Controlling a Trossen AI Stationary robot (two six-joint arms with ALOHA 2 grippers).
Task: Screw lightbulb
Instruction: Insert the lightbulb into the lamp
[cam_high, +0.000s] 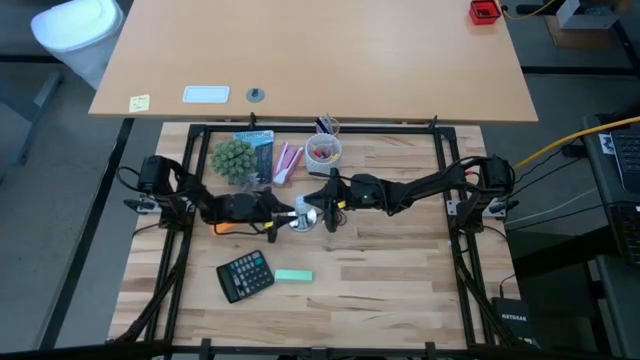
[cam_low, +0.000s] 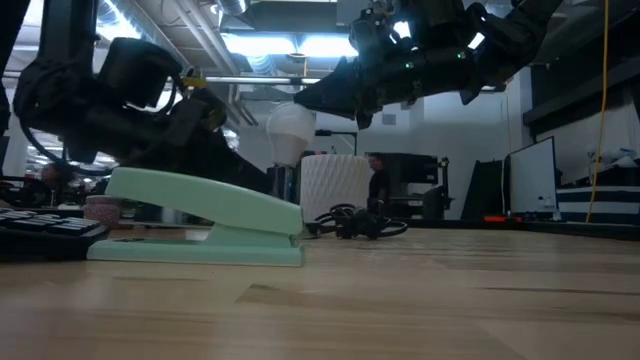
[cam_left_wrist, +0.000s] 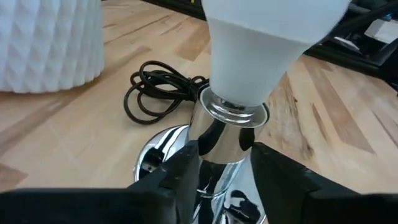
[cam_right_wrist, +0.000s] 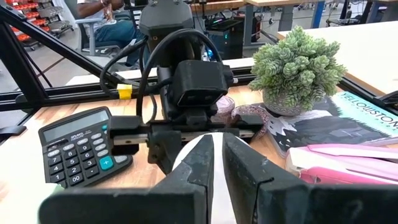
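**Bulb seated in chrome socket, both grippers at it**

The pale white rounded lightbulb (cam_left_wrist: 261, 43) stands upright in a shiny chrome lamp socket (cam_left_wrist: 227, 134) at the centre of the high view. The left gripper (cam_left_wrist: 225, 163) straddles the socket's neck just below the bulb, a dark finger on either side; whether the fingers press the metal or stand just clear cannot be told. The right gripper (cam_right_wrist: 217, 165) hangs over the bulb with its jaws nearly clenched, only a thin slit between them, holding nothing visible.

The light wooden slatted table (cam_high: 400, 290) carries a black calculator (cam_high: 245, 276) and a mint-green stapler (cam_low: 200, 218) in the lower middle, a green bushy potted plant (cam_high: 232, 158) upper left. A coiled black cord (cam_left_wrist: 158, 90) lies beside the socket.

In the right wrist view the bulb is mostly hidden behind that gripper's fingers.
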